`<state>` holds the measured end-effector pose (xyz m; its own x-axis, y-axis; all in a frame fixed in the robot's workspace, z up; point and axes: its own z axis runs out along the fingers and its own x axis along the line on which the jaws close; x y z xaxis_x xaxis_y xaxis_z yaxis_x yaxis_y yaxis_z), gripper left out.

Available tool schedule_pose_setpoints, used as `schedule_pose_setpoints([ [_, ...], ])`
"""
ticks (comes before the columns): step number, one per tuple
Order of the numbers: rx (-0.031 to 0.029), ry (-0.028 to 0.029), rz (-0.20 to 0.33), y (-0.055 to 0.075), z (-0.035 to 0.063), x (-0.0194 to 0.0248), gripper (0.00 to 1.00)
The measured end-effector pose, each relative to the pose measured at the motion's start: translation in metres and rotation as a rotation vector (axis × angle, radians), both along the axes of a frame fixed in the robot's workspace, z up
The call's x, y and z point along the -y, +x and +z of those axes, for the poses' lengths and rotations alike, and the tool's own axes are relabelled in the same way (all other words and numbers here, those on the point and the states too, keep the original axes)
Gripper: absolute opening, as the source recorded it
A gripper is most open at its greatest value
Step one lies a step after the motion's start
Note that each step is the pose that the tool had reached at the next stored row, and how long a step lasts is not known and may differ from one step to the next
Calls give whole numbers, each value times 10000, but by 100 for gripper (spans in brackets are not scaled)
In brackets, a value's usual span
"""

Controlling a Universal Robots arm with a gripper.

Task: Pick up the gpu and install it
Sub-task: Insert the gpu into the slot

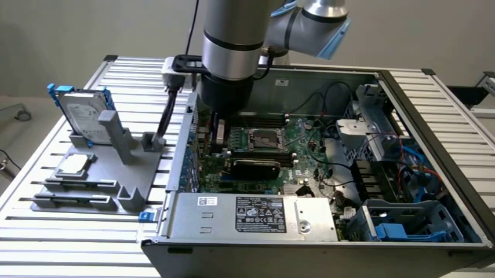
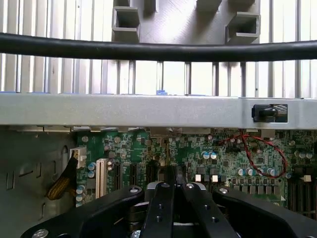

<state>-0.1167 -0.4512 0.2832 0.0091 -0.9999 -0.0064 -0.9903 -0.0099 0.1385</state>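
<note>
The gpu (image 1: pixel 255 168), glossy black shroud facing up and out, stands on edge on the green motherboard (image 1: pixel 302 150) inside the open computer case, just in front of the CPU socket (image 1: pixel 261 138). My arm (image 1: pixel 229 52) reaches down into the case beside its wall at the exterior view's left, a little behind the gpu. In the wrist view my gripper (image 2: pixel 174 172) is shut, its black fingers (image 2: pixel 161 198) meeting in a point with nothing visible between them. It hangs over the expansion slots (image 2: pixel 132 174) of the motherboard (image 2: pixel 223 156).
The case wall (image 2: pixel 148 110) and a black cable (image 2: pixel 158 49) cross the wrist view. Outside the case, a grey fixture (image 1: pixel 93 191) holds a hard drive in a blue frame (image 1: pixel 81 116) and a square silver chip (image 1: pixel 74 165). A power supply (image 1: pixel 255 214) and drive cages (image 1: pixel 410 223) fill the case front.
</note>
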Motion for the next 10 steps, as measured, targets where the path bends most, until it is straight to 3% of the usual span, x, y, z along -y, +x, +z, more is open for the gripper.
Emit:
schedule_pose_setpoints([
  [3, -72, -83, 2, -18, 3, 0, 11],
  [10, -154, -429, 13, -56, 19, 1, 11],
])
